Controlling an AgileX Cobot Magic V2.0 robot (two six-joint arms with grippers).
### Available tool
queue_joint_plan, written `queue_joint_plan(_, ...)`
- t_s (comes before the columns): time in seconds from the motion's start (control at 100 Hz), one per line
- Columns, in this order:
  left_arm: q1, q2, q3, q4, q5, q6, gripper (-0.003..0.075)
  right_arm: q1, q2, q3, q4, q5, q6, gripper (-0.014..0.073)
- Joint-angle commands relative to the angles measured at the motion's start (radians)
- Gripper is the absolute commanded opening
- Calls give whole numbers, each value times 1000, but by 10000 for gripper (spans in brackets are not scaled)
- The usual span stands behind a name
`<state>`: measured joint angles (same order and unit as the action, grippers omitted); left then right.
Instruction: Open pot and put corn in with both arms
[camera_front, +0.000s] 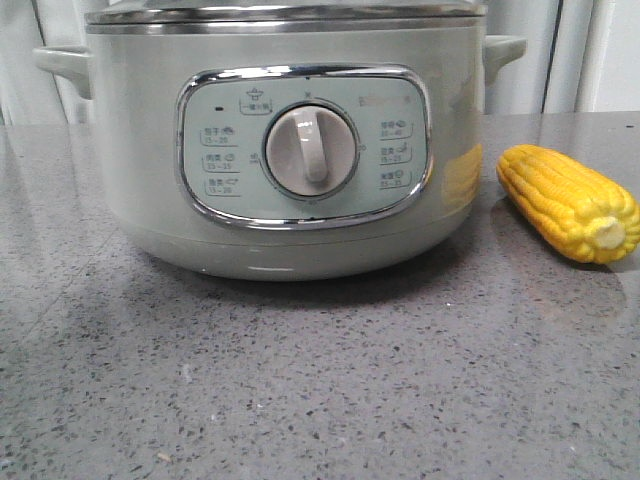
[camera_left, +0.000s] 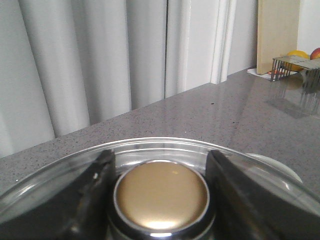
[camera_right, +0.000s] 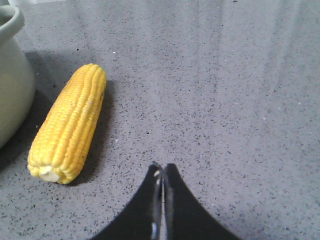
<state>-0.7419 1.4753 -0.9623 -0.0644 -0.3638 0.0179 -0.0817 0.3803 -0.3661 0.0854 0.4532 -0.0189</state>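
The pale green pot (camera_front: 150, 200) stands at the middle of the grey table, with its glass lid (camera_front: 280, 12) on its steel rim. The yellow corn (camera_front: 570, 205) lies on the table just right of the pot. In the left wrist view my left gripper (camera_left: 160, 156) is over the lid (camera_left: 160, 146). Its two black fingers (camera_left: 95, 195) press the gold lid knob (camera_left: 161, 195) from both sides. In the right wrist view my right gripper (camera_right: 162, 167) is shut and empty above bare table, beside the corn (camera_right: 67, 125) and the pot wall (camera_right: 10, 90). Neither arm shows in the front view.
Grey curtains (camera_left: 100, 60) hang behind the table. A wooden board (camera_left: 277, 35) and a wire rack with fruit (camera_left: 292, 65) stand at the far edge of the table in the left wrist view.
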Motion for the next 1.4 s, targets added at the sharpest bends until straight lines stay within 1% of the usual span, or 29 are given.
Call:
queue_joint_plan(0.0, -3, -36, -54, 7, -74, 6, -20, -2, 15, -30, 5, -68, -7, -64)
queue_joint_plan(0.15, -3, -63, -120, 7, -70, 16, -21, 0, 15, -44, 9, -37, -7, -64)
queue_joint_plan(0.3, -3, -101, -195, 26, -37, 55, -20, 40, 18, -85, 9, -7, -7, -63)
queue_joint_plan(0.38, -3, -127, -219, 26, -26, 57, -20, 68, 47, -127, 13, 47, -7, -59)
queue_joint_plan(0.43, -3, -148, -224, 26, -26, 62, -20, 88, 89, -161, 15, 94, -7, -38)
queue_joint_plan(0.48, -3, -178, -224, 26, -24, 75, -20, 109, 137, -198, 22, 135, -7, 4)
queue_joint_plan(0.49, -3, -183, -224, 26, -20, 84, -20, 114, 153, -209, 25, 145, -7, 29)
queue_joint_plan(0.5, -3, -187, -224, 26, -17, 89, -21, 117, 161, -215, 25, 150, -7, 29)
queue_joint_plan(0.55, -3, -222, -224, 26, 3, 131, -21, 137, 220, -256, 38, 185, -7, 102)
queue_joint_plan(0.63, 0, -271, -224, 26, 41, 175, -21, 165, 327, -328, 57, 226, -7, 258)
queue_joint_plan(0.64, 2, -276, -224, 26, 45, 175, -21, 167, 336, -333, 60, 228, -7, 258)
queue_joint_plan(0.67, 6, -300, -224, 26, 55, 175, -21, 175, 373, -356, 62, 236, -7, 306)
queue_joint_plan(0.7, 9, -319, -221, 26, 63, 175, -21, 182, 408, -382, 62, 238, -7, 334)
queue_joint_plan(0.74, 14, -349, -217, 26, 76, 175, -21, 186, 459, -408, 65, 246, -7, 358)
queue_joint_plan(0.9, 49, -462, -203, 26, 149, 175, -21, 187, 660, -520, 114, 303, -7, 356)
queue_joint_plan(1.04, 93, -547, -176, 26, 194, 175, -21, 187, 806, -589, 171, 309, -7, 356)
queue_joint_plan(1.17, 141, -605, -142, 26, 223, 175, -21, 187, 902, -624, 201, 307, -7, 356)
queue_joint_plan(1.29, 209, -658, -103, 26, 225, 175, -20, 188, 972, -629, 202, 308, -7, 354)
queue_joint_plan(1.34, 245, -678, -92, 26, 232, 175, -20, 188, 1003, -629, 202, 318, -7, 345)
queue_joint_plan(1.39, 274, -701, -77, 26, 237, 175, -20, 188, 1024, -629, 202, 331, -7, 304)
